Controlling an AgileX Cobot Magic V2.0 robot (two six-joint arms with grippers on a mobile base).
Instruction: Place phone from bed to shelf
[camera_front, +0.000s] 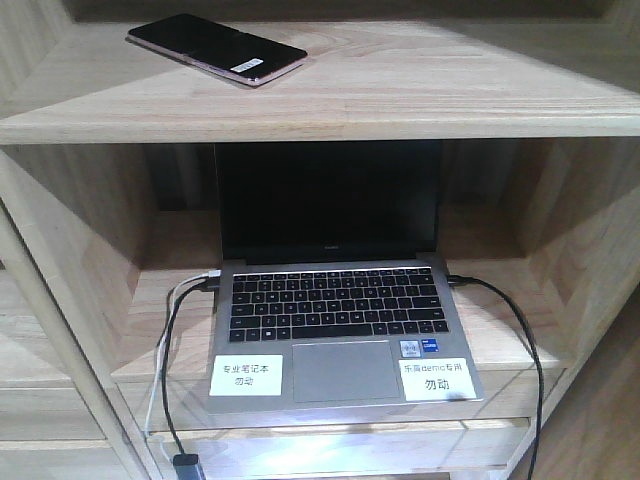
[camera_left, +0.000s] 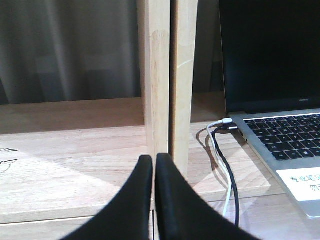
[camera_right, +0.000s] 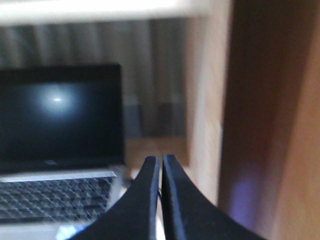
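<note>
Left gripper (camera_left: 153, 162) and right gripper (camera_right: 161, 162) each show black fingers pressed together, apparently holding nothing

Two white labels on laptop (camera_front: 345, 340) palm rest: left (camera_front: 246, 374) reads "专业笔记本 勿动"; right (camera_front: 437, 380) ends "勿动", its first line only partly legible.

- Setting: furnished room, home-like or showroom; which one cannot be told.
- Evidence: pine shelving unit (camera_front: 400, 100); demo-labelled laptop (camera_front: 340, 320) with cables (camera_front: 170, 380); grey curtain (camera_left: 70, 50) behind.
</note>
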